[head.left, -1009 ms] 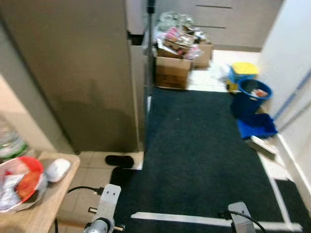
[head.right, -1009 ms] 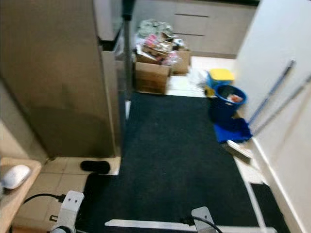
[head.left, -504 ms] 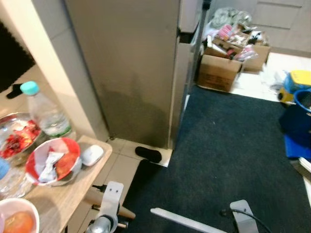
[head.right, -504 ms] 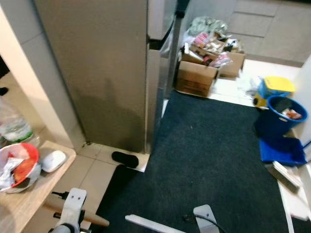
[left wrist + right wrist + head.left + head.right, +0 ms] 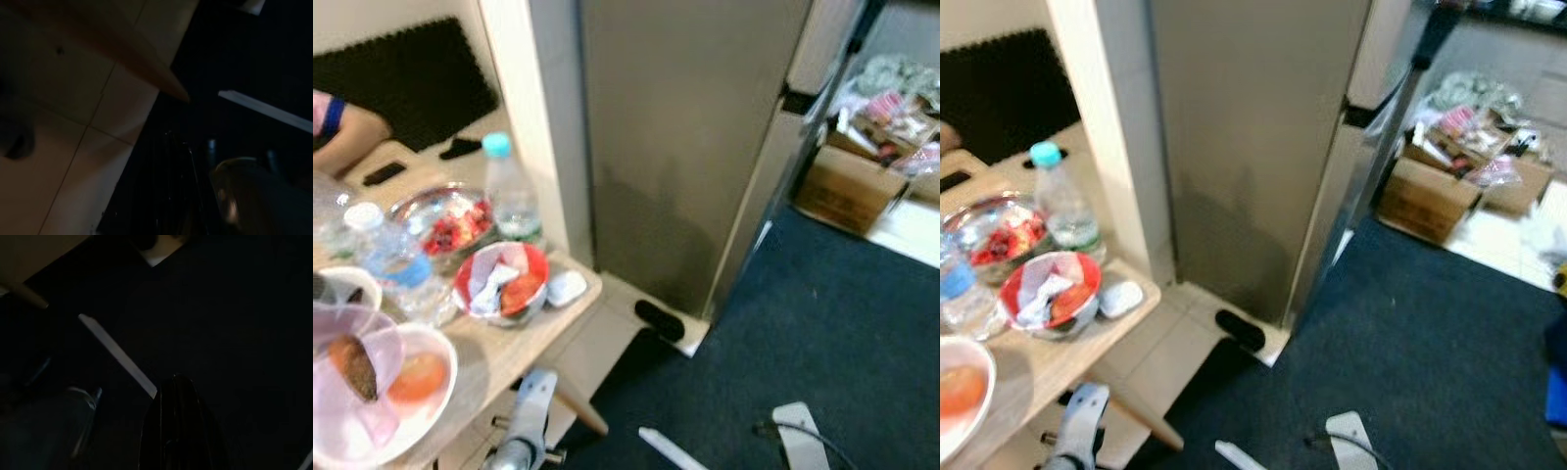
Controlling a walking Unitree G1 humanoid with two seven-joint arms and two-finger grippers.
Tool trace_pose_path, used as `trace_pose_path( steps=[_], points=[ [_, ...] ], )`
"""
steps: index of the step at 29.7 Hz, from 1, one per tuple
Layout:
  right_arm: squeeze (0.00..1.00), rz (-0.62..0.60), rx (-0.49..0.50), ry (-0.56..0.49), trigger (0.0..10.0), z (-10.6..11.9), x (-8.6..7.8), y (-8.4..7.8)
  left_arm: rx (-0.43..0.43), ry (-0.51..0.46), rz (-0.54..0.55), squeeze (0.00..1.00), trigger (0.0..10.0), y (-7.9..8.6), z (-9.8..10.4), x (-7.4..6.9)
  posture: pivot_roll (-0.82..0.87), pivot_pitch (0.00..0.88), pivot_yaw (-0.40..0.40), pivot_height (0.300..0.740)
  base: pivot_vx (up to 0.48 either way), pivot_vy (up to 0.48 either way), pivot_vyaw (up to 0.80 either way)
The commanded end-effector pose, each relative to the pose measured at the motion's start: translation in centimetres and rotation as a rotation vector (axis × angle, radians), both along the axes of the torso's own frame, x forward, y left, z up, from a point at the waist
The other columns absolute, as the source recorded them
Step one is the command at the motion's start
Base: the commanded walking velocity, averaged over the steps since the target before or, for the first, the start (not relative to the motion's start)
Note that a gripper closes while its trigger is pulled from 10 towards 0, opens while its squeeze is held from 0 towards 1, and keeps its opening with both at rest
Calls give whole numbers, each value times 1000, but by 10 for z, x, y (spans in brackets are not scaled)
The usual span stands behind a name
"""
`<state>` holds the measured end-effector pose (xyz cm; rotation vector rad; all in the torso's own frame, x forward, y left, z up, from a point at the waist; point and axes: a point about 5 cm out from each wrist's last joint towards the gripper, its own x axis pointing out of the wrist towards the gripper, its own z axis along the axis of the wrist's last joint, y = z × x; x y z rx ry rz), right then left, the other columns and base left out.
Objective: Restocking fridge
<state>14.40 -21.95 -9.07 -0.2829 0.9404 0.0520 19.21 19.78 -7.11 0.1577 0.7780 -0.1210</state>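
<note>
The tall grey-brown fridge (image 5: 695,147) stands shut ahead, its side panel facing me. To its left, a wooden table (image 5: 524,343) carries food: a water bottle with a teal cap (image 5: 509,191), a red bowl of wrappers (image 5: 504,284), a shiny bowl of red food (image 5: 445,215), a blue-labelled bottle (image 5: 391,264) and pink plates (image 5: 372,382). My left arm (image 5: 524,431) and right arm (image 5: 798,436) move level, low over the floor. In the dark right wrist view, my right gripper (image 5: 176,382) has its black fingers together and holds nothing.
A person's arm (image 5: 342,127) rests at the table's far left. A black slipper (image 5: 661,320) lies on the tiles at the fridge's foot. Dark carpet (image 5: 822,333) covers the floor to the right. Open cardboard boxes (image 5: 847,186) of goods stand beyond the fridge.
The whole view has swung left: the table with its food has come into sight, and the boxes and blue bins have slid off to the right. Both arms have swung along too.
</note>
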Motion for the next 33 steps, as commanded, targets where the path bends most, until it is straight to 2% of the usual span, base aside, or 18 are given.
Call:
trace_pose_path(
  steps=[1,33],
  points=[
    [0,-8,-2,3,10000,0,-1,-2,4,15,-4,0,10000,0,-2,-3,-12,73,-39,740,0,0,800],
    [0,-4,-2,4,10000,-1,-2,-1,16,30,-6,0,10000,2,-4,-6,-10,66,-36,740,0,0,800]
  ],
)
